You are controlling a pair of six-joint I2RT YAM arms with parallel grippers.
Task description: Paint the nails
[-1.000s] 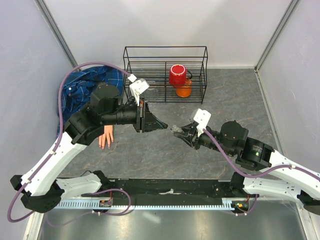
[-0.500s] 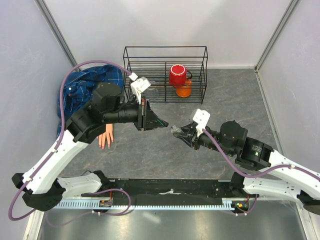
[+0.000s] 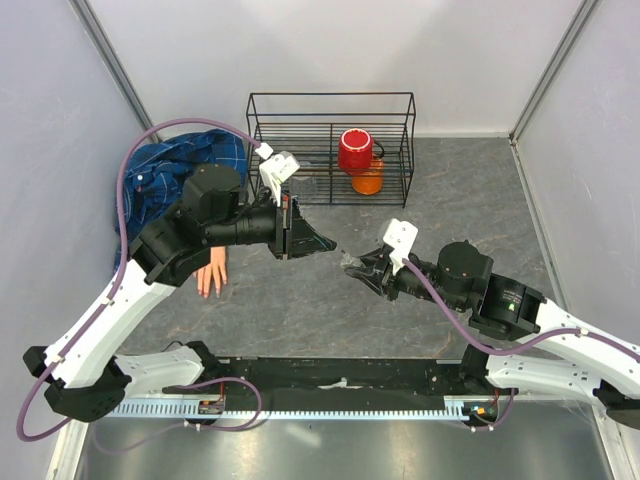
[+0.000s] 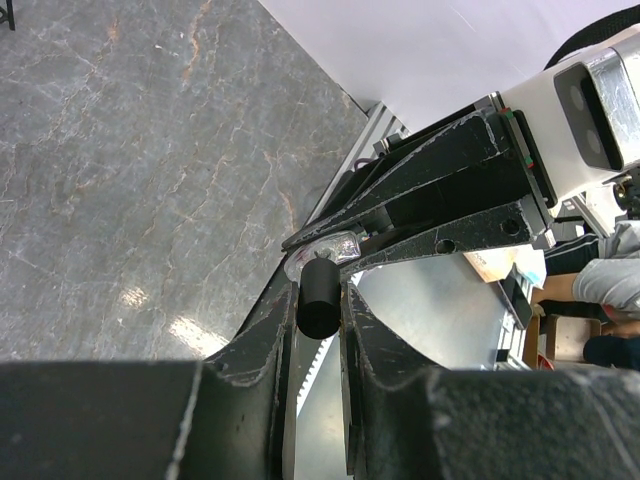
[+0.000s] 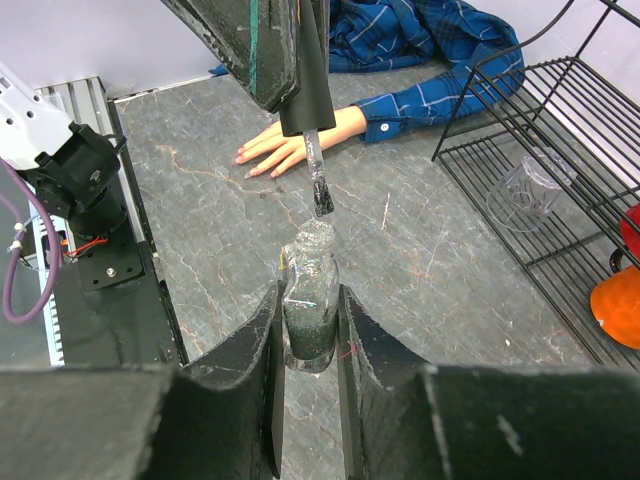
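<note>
Left hand (image 3: 316, 243): clenched on black brush cap (image 4: 318, 292), brush (image 5: 319, 180) just above bottle mouth | right hand (image 5: 309, 325): grasping polish bottle (image 5: 308, 275) | nails (image 5: 256, 158): on fake hand (image 3: 212, 272), flat on tabletop (image 3: 450, 190), leftward of left hand, fingers pointing to near edge | left arm is nearer

Lab test cell (boxed in): white panel walls (image 3: 330, 50), aluminium posts (image 3: 108, 58).
</note>
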